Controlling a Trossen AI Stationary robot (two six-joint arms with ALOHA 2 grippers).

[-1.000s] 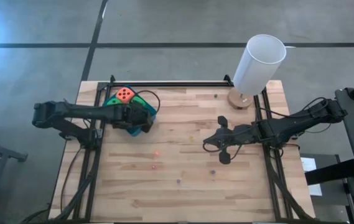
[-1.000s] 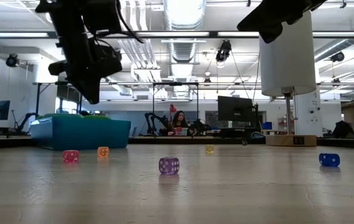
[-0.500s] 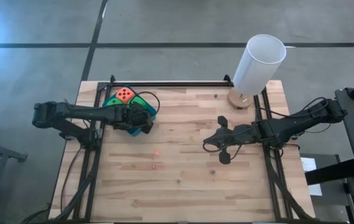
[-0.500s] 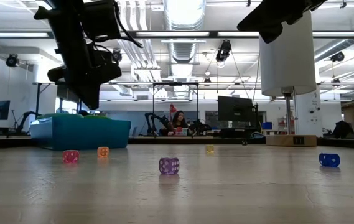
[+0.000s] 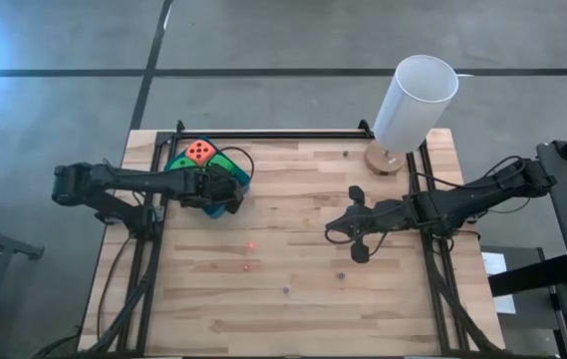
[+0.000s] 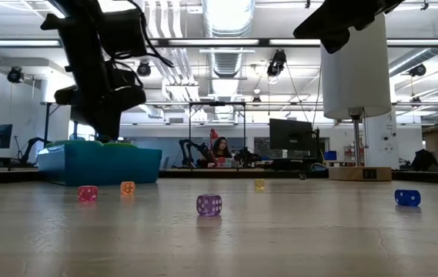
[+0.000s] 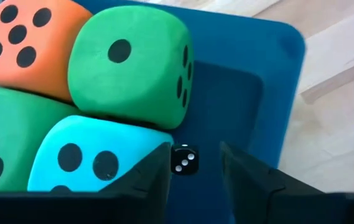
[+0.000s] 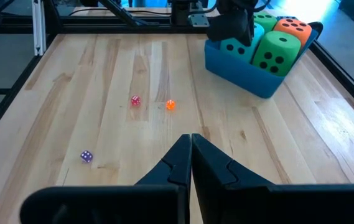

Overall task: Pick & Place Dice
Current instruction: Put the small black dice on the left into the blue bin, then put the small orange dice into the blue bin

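Down in the blue tray (image 7: 276,74), beside the big foam dice (image 7: 130,65), sits a small black die (image 7: 183,160) that my left gripper (image 7: 194,163) has just let go, fingers parted and empty above it, so one more's placed while my right gripper (image 8: 191,163) waits shut mid-table.

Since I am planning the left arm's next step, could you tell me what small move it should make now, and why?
Probably lift the left gripper straight up out of the blue tray: its fingers stand apart around the small black die, which seems to lie free on the tray floor.
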